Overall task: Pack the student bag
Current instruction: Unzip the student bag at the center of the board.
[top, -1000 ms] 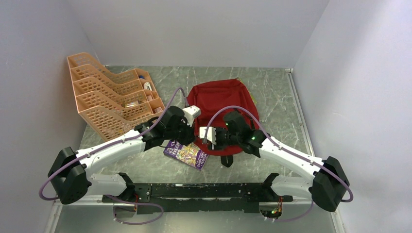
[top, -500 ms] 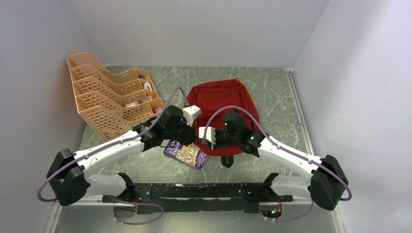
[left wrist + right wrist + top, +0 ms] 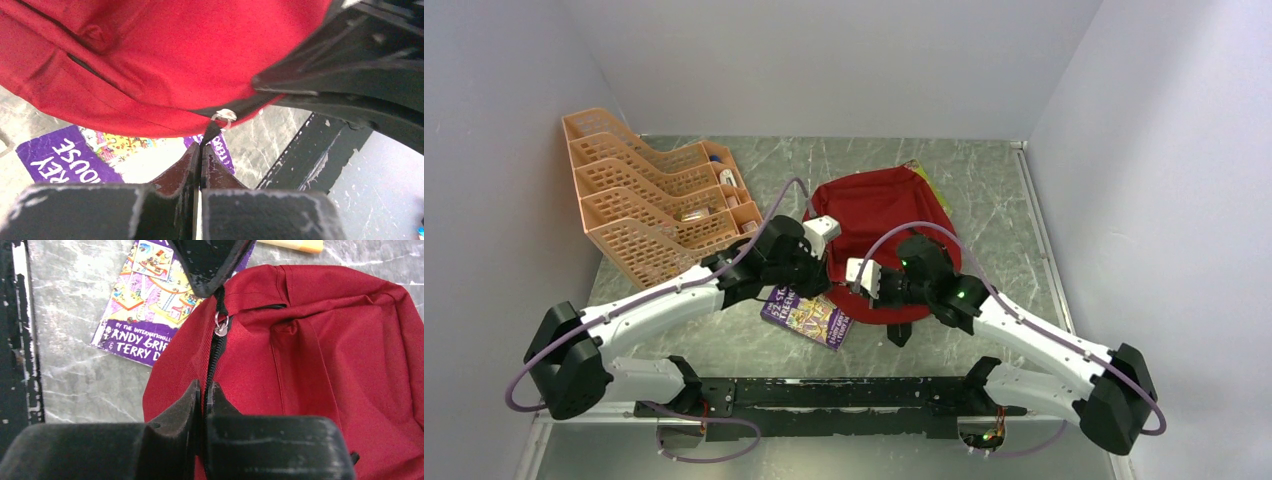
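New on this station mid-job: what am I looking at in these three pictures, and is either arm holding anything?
You are seeing a robot with a left arm and a right arm, bolted at the near edge of a table. The wide picture comes from a fixed camera above and behind them. The other two come from a small camera on each wrist, looking along that arm's own fingers. On the table lie a red student bag, a purple book by its near edge, and an orange tray rack at the far left. The left pincer is shut on the bag's black zip pull. The right pincer is shut on the student bag, pinching its zip line close to that pull.
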You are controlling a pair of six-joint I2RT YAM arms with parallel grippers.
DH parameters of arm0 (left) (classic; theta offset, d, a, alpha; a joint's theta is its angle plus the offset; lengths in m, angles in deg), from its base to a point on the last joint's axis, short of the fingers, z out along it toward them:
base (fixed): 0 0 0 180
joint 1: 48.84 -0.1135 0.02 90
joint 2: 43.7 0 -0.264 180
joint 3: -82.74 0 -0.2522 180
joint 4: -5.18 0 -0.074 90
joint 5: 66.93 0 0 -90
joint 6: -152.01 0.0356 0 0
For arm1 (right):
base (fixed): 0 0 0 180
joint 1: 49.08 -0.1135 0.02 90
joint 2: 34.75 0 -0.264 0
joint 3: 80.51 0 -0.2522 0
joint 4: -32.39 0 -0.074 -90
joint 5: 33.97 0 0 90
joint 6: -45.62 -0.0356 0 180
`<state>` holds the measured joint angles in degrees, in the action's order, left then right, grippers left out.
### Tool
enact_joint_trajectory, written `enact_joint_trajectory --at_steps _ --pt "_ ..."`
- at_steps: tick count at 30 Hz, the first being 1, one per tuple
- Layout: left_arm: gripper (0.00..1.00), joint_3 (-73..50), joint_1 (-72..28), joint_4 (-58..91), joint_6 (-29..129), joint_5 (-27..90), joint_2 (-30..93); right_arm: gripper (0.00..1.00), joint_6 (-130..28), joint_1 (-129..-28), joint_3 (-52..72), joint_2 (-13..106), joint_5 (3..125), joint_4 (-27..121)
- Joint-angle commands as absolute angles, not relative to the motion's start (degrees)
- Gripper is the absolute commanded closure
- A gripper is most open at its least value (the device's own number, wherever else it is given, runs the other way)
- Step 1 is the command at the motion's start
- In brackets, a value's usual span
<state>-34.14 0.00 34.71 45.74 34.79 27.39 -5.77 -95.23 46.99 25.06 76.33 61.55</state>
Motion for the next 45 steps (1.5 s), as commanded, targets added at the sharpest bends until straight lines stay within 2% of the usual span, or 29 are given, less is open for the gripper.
enact_joint_trajectory --at_steps 1,13,23,37,42,43,45 --pt "0.95 -29.19 -0.43 38.44 46.32 29.41 30.83 1.00 -9.90 -95.58 47.27 20.54 74.85 66.32" --pt "0.95 -16.00 -7.01 50.87 49.19 20.08 46.90 1.00 -8.64 -95.55 46.88 14.09 67.40 77.05" --pt "0.95 -13.17 -13.21 55.48 49.01 14.20 51.56 1.00 -6.66 -95.49 47.03 6.61 63.70 82.27" --pt "0.95 -0.31 -14.35 55.35 46.87 6.26 64.09 1.00 -2.88 -95.49 46.88 -1.23 67.10 88.37" --pt "0.95 0.14 -14.82 54.65 47.93 10.42 65.49 1.00 -3.11 -95.49 47.26 -3.72 69.02 86.95" --pt "0.93 -0.10 -14.84 54.22 48.20 12.07 64.98 1.00 -3.39 -95.50 47.46 -3.80 69.29 86.25" --pt "0.81 -0.98 -14.82 53.13 48.87 16.21 63.06 1.00 -4.45 -95.49 48.06 -3.71 69.45 84.32"
